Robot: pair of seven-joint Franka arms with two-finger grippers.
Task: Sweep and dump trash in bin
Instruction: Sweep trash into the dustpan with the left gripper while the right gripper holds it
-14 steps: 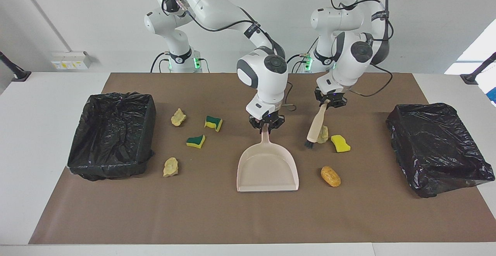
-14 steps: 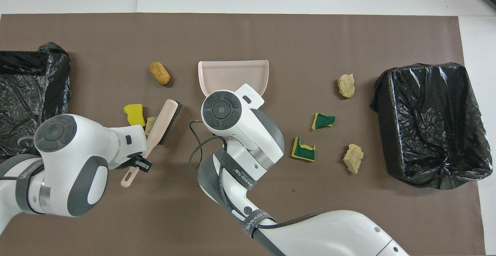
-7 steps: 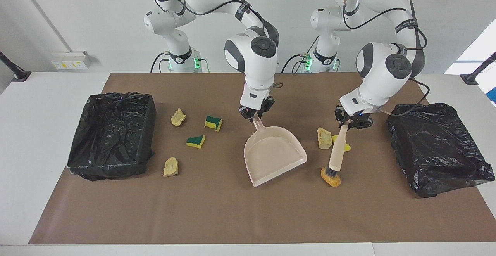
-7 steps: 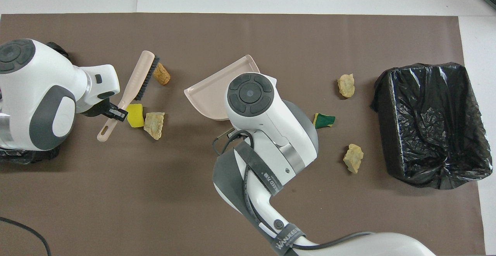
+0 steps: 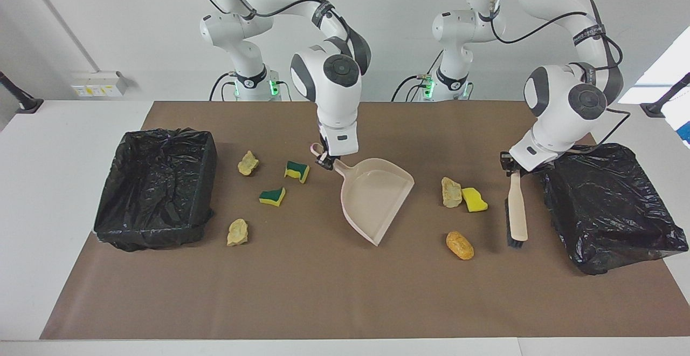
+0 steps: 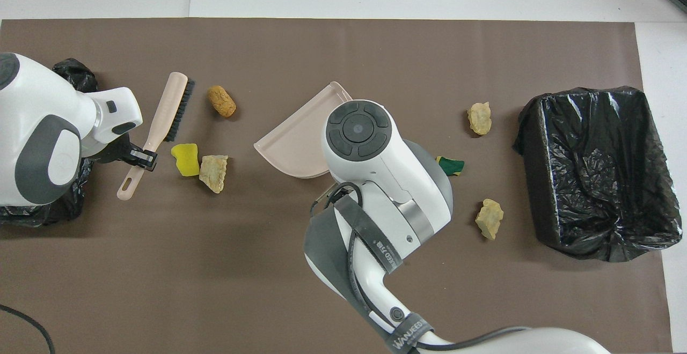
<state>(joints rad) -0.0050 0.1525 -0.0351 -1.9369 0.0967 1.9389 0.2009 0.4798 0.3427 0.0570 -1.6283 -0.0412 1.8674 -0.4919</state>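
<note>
My right gripper [image 5: 325,160] is shut on the handle of the beige dustpan [image 5: 374,199], whose mouth faces the left arm's end; in the overhead view the wrist hides this gripper. My left gripper [image 5: 511,164] is shut on the handle of the beige brush [image 5: 518,210], beside the bin [image 5: 609,205] at that end. Between pan and brush lie trash pieces: a beige wad [image 5: 451,192], a yellow sponge [image 5: 474,199] and an orange-brown lump [image 5: 460,245]. Toward the right arm's end lie two green-yellow sponges [image 5: 297,171] [image 5: 272,197] and two beige wads [image 5: 247,163] [image 5: 237,232].
A second black-lined bin [image 5: 156,183] stands at the right arm's end of the brown mat [image 5: 323,302]. In the overhead view the left arm covers most of the bin [image 6: 72,72] at its own end. The right arm stretches over the mat's middle.
The left gripper has carried the brush off the orange-brown lump toward its end's bin. The right gripper has swung the dustpan so its mouth turns more toward the left arm's end.
</note>
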